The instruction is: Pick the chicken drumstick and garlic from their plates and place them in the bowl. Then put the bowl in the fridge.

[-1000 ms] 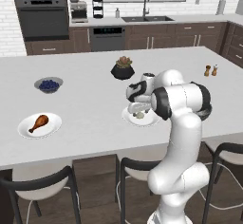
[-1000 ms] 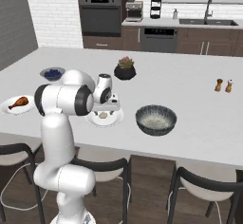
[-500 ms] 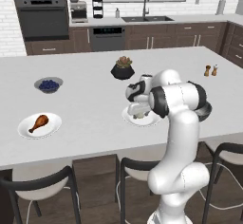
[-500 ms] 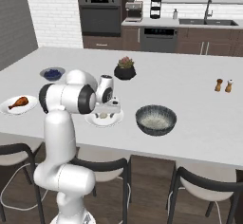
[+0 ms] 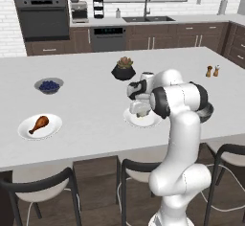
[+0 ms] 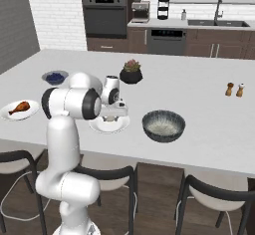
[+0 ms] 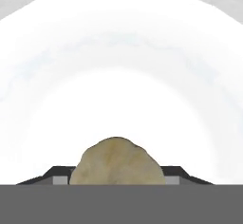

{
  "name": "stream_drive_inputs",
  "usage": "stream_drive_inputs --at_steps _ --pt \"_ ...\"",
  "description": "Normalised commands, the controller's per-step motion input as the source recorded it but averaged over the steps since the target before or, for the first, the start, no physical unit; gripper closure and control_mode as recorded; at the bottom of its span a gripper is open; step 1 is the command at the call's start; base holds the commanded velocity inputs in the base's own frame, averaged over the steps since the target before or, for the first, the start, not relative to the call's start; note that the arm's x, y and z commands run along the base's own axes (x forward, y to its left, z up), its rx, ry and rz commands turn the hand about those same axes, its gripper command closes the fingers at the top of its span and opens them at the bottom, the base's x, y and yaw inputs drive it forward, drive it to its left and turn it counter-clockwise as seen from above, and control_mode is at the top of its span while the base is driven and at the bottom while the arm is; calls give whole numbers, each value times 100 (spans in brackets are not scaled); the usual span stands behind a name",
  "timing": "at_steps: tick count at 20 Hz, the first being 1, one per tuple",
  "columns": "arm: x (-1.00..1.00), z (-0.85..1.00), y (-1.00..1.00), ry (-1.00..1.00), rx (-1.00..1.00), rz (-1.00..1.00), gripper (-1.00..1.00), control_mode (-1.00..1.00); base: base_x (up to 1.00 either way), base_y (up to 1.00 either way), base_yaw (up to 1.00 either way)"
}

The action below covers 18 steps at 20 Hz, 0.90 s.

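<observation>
Since second ago, I've closed on garlic and begun raising hand from near plate (image 5: 152, 120); base unmoved. Garlic (image 7: 117, 162) just off that plate, sitting between finger tips, which flank it on both sides, clamped on it. Gripper (image 5: 139, 111) low over plate. Drumstick (image 5: 38, 124) untouched on far plate (image 5: 53, 128), well apart. Bowl (image 6: 164, 125) just beside garlic plate, nothing in it. Progress: nothing delivered; garlic grab underway, then drumstick, then fridge trip.
</observation>
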Motion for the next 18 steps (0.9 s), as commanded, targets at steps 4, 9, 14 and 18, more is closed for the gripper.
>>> stream_drive_inputs --at_steps 4,9,14,18 --pt "-9 96 -36 0 -14 0 100 -100 0 0 0" --pt "-10 95 -95 0 -1 -7 100 -100 0 0 0" --pt "-76 48 -96 -8 3 -12 100 -100 0 0 0" --pt "-60 14 -80 -6 0 -8 100 -100 0 0 0"
